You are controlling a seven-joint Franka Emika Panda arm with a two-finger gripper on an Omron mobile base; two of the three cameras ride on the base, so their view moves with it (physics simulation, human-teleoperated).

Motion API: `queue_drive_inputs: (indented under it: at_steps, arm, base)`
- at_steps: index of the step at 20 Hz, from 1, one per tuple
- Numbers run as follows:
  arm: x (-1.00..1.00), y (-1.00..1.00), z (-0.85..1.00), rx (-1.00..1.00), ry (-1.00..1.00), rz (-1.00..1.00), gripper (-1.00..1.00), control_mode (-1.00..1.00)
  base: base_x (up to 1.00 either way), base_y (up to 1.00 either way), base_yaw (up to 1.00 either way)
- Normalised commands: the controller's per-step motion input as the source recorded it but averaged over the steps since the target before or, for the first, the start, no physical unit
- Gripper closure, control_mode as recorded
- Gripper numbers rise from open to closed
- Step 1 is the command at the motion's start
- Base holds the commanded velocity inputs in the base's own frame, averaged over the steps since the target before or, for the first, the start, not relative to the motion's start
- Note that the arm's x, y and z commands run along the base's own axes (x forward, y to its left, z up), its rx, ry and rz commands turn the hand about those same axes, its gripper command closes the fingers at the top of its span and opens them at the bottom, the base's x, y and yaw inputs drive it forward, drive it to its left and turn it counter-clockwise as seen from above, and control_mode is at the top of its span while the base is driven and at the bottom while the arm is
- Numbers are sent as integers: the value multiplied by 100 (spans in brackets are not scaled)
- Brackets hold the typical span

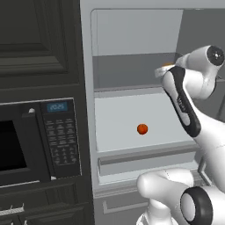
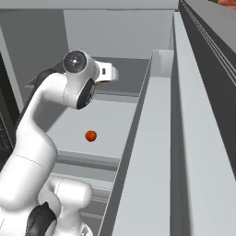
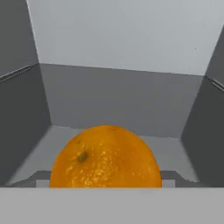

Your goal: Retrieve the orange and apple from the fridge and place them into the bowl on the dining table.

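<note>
Dark cabinetry [image 1: 39, 39], black microwave [image 1: 30, 145] with lit clock, perhaps drawers below

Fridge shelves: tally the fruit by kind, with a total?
orange: 0, the one orange is held in the gripper, right in front of the hand camera
apple: 1, on the lower shelf of the fridge
Total: 1
</note>
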Motion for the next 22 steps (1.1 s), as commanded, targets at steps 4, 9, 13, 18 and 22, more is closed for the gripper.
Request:
queue_drive_inputs:
  at_steps: [4, 9, 13, 18, 22]
  arm:
    - [-62, 16, 0, 0, -1, 38, 100, -100]
    - [1, 3, 0, 0, 1, 15, 100, 100]
    - [0, 0, 0, 0, 0, 0, 100, 100]
    - [0, 0, 0, 0, 0, 0, 100, 100]
    - [0, 0, 0, 0, 0, 0, 100, 100]
  base:
    - [0, 0, 0]
    - [0, 0, 3]
    - [-59, 21, 9]
    - [-100, 47, 2]
    - [-100, 61, 2]
